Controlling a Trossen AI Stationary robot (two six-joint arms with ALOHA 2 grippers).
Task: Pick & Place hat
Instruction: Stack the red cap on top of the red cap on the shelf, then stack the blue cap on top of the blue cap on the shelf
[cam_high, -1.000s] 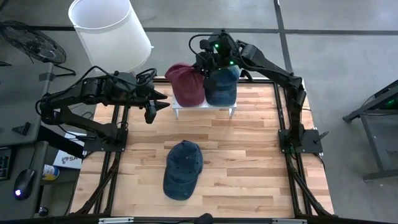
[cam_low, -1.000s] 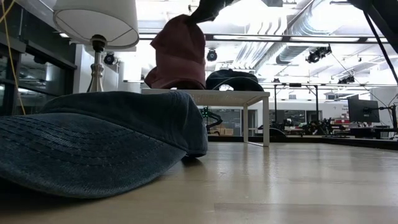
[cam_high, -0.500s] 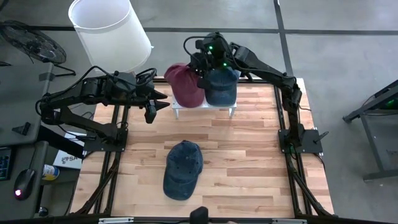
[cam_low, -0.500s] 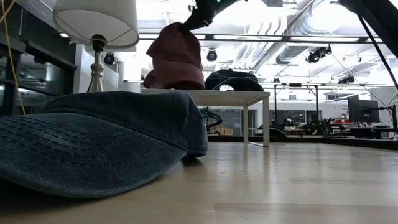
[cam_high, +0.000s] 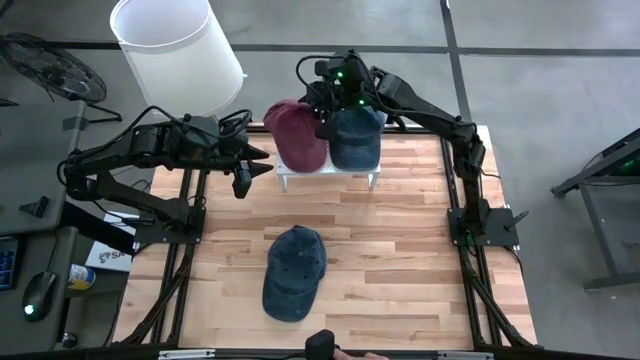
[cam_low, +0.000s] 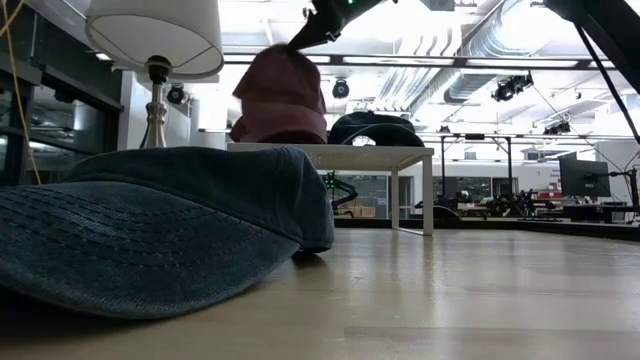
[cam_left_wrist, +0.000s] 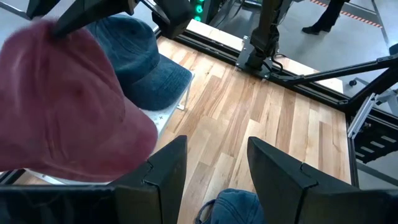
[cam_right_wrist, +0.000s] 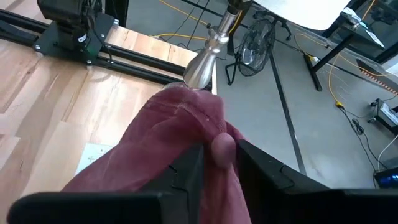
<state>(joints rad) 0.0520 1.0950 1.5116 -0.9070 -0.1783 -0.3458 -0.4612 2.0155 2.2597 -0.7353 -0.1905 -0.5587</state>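
A red hat (cam_high: 295, 135) (cam_low: 280, 95) sits on the left half of a small white stand (cam_high: 330, 178) at the table's far edge. My right gripper (cam_high: 325, 115) (cam_right_wrist: 214, 162) comes down on it from above and is starting to open at its crown. A dark blue hat (cam_high: 355, 140) (cam_low: 375, 128) rests on the stand beside it. A second blue hat (cam_high: 293, 272) (cam_low: 150, 230) lies flat on the table near its middle. My left gripper (cam_high: 262, 162) (cam_left_wrist: 211, 143) hangs open just left of the stand, touching nothing. My right gripper has the red hat's crown top, right at its button (cam_right_wrist: 222, 146), between the two fingers (cam_right_wrist: 186, 171). It comes from above, slanting in from the far right. The fabric bunches into a peak under the fingers, and the hat's lower edge (cam_low: 275, 135) rests on the stand.
A lamp with a white shade (cam_high: 175, 50) (cam_low: 155, 40) stands past the far left corner, close to the stand. Bare wood lies between the stand and the near blue hat and along the table's right side.
My right gripper has moved a little toward the table's left and down, now starting to open at the red hat. The hat's crown has sunk lower and shifted left, settling onto the stand.
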